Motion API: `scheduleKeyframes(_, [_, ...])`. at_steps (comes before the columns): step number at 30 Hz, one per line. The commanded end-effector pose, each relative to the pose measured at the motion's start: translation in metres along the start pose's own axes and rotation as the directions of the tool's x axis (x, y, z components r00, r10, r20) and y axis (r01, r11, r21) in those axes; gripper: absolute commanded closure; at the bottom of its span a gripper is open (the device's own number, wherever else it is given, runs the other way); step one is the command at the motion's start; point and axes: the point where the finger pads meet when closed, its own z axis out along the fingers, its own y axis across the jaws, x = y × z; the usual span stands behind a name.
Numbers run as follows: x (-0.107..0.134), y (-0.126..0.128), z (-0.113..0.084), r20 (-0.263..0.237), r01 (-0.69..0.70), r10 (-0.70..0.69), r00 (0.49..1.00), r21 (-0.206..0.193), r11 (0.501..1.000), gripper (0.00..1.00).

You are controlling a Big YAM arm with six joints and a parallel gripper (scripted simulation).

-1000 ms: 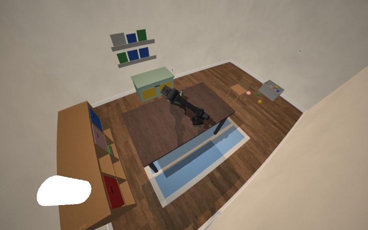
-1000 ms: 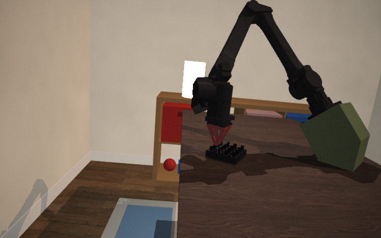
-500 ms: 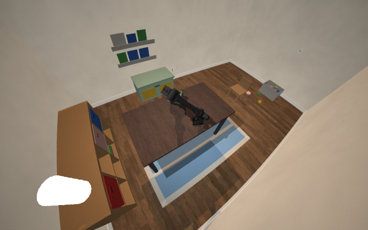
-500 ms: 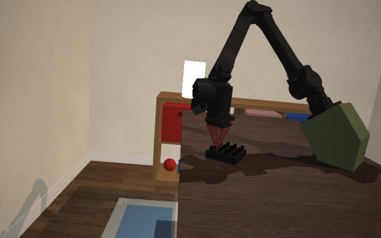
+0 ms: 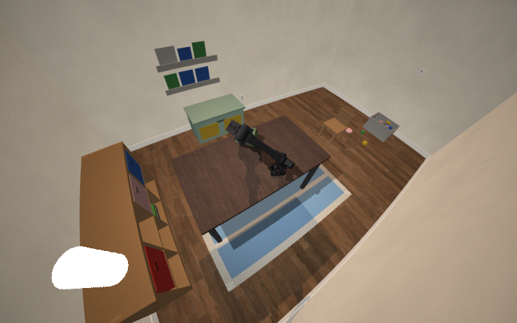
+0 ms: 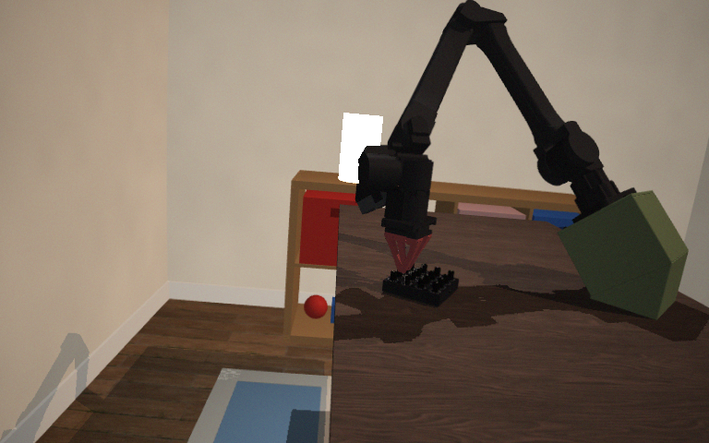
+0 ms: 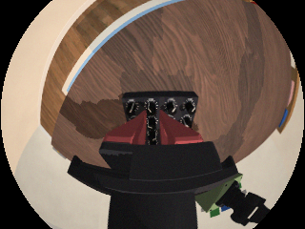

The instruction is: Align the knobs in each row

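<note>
The black knob box (image 5: 277, 173) (image 6: 410, 295) (image 7: 159, 93) stands on the table (image 5: 213, 175) (image 6: 512, 384) (image 7: 210, 52). In the wrist view its far row shows four knobs: a left one (image 7: 132, 106), a second (image 7: 151, 106), a third (image 7: 171, 106) and a right one (image 7: 190, 106). The printed names are too small to read, and the exact marks cannot be told. My gripper (image 6: 403, 270) (image 7: 152, 114) points down, its red fingertips at the knob tops. A narrow gap stands between the fingers, and I see no knob clamped. The fingers hide several knobs of the nearer rows.
Neighbouring knobs stand close around the fingertips. The table's edge, with the blue rug (image 5: 253, 256) (image 6: 270, 406) beyond it, is near the box. The green block (image 6: 622, 257) at the arm's base stands on the table. A brown shelf (image 5: 105, 208) is beyond the table.
</note>
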Motion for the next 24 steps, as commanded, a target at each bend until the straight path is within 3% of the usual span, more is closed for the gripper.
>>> scheduleKeyframes(1, [-0.019,0.0074,0.0032,0.013,-0.029,0.029,0.999,-0.011,1.0,0.82])
scheduleKeyframes(14, [-0.019,0.0074,0.0032,0.013,-0.029,0.029,0.999,-0.011,1.0,0.82])
scheduleKeyframes(15, [-0.019,0.0074,0.0032,0.013,-0.029,0.029,0.999,-0.011,1.0,0.92])
scheduleKeyframes(24, [-0.0188,0.0068,0.0032,0.012,-0.028,0.028,1.0,-0.008,1.0,0.92])
